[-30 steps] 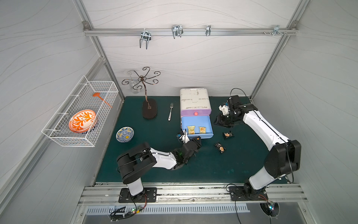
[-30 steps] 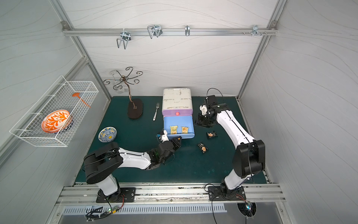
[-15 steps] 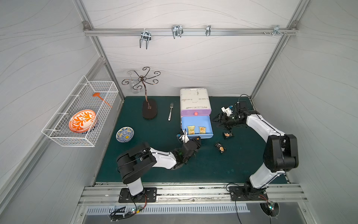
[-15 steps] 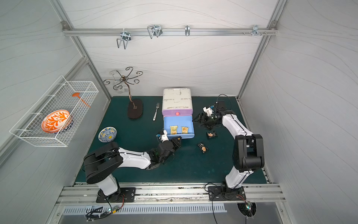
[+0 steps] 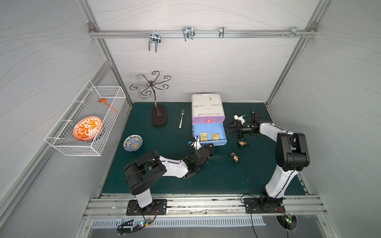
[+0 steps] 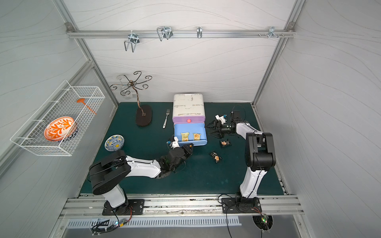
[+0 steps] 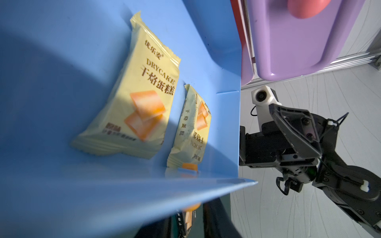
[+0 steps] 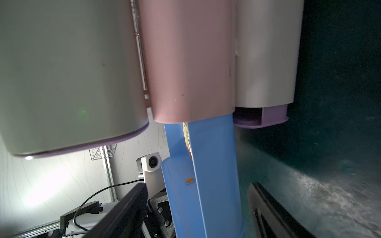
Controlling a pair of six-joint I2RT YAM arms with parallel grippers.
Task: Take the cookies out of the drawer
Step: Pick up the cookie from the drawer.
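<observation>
The green surface [image 5: 226,181] carries a white drawer unit [image 5: 206,105] whose blue drawer [image 5: 219,142] stands pulled out toward the robot. The unit looks light, which is the first hazard. A sideways knock on the open drawer could slew the whole unit or push the drawer back in.

The right pincer [image 5: 230,131] lies low and level just beside the drawer's right wall, spread wide and empty. To get inside it has to rise over that wall, and if it goes straight across, a finger will likely strike the plastic. The left pincer [image 5: 207,148] sits against the drawer's front wall. It most likely grips the drawer's knob. If it does not, nothing steadies the drawer. Both arms work at one small drawer, so they could also foul each other.

Two pale yellow cookies [image 5: 203,136] lie inside the drawer near its front, and the left wrist view shows the one nearer the right wall tilted. Their thin, slick wrappers may slip out of a pinch. Two black cookies [image 5: 242,143] already lie out on the surface. The nearer one is just beside the right pincer, where a low sweep could scatter it.
</observation>
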